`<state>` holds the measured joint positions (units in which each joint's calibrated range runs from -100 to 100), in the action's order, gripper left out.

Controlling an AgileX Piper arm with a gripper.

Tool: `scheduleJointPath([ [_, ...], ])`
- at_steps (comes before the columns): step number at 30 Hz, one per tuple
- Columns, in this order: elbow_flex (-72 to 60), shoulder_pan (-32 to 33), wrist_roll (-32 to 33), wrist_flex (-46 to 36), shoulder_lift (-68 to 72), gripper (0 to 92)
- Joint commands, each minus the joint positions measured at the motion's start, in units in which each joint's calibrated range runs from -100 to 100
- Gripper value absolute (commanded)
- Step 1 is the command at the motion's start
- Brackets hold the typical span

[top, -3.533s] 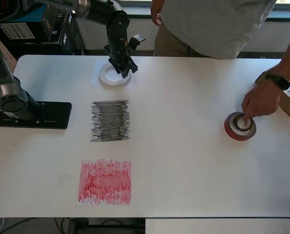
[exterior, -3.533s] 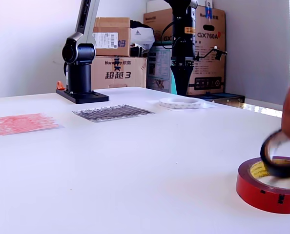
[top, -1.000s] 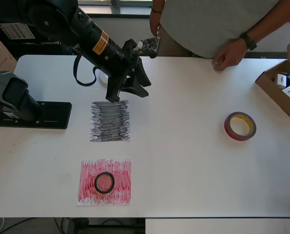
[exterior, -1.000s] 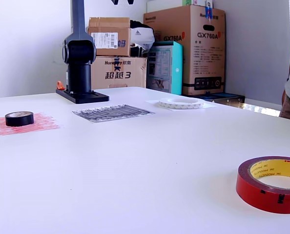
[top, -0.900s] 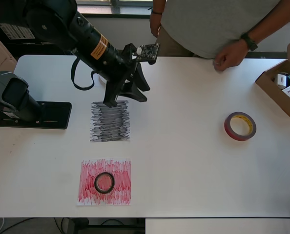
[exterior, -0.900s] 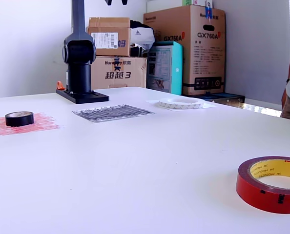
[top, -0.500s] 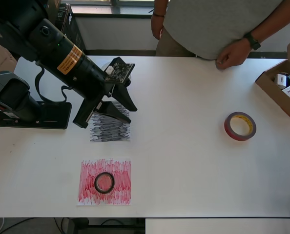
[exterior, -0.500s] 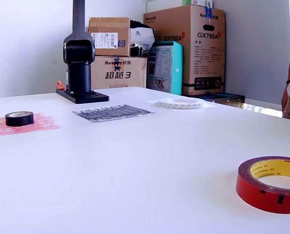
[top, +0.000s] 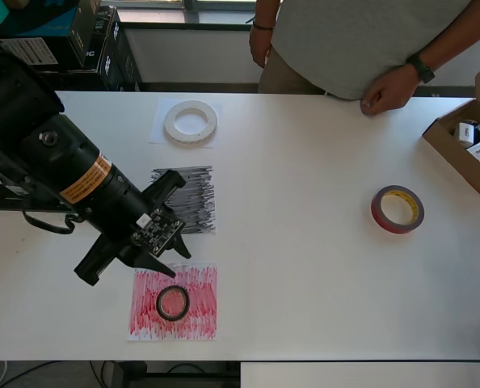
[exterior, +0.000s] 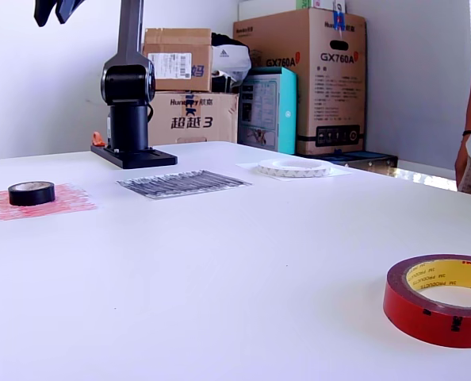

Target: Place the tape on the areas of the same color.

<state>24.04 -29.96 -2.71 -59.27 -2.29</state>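
Your biggest risk sits on the red sheet [top: 174, 301]: the small black roll [top: 173, 302] lies in the middle of the wrong colour, and the black scribbled sheet [top: 185, 199] just above it in the overhead view carries no roll. The gripper [top: 131, 260] hangs high over the worktop [top: 305, 267] near that roll, and its jaws look parted with nothing between them — though from above you cannot tell how wide. If you come down off-centre, a jaw could catch the roll's rim and skid it, dragging the thin paper with it.

The sheet is light and loose, so it may lift or crease under a sliding roll. The black roll is a low, smooth ring with a narrow wall, so there is little to grip.

The red-brown roll [top: 398, 209] lies well apart toward the overhead view's right, glossy and thick-walled, not yet on any sheet. The white ring [top: 191, 121] — flat and wide — rests on the white sheet [top: 161, 129]. A person's hand [top: 385, 89] rests at the worktop's far edge, so watch your reach there.
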Motion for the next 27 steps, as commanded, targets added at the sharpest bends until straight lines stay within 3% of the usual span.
scheduleJointPath([
  [1,5.4,-4.2,-6.5,0.3,0.6,34.5],
  [15,4.9,-5.1,-21.1,0.9,10.6,34.5],
  [27,5.2,-4.0,-27.9,3.7,18.2,35.2],
])
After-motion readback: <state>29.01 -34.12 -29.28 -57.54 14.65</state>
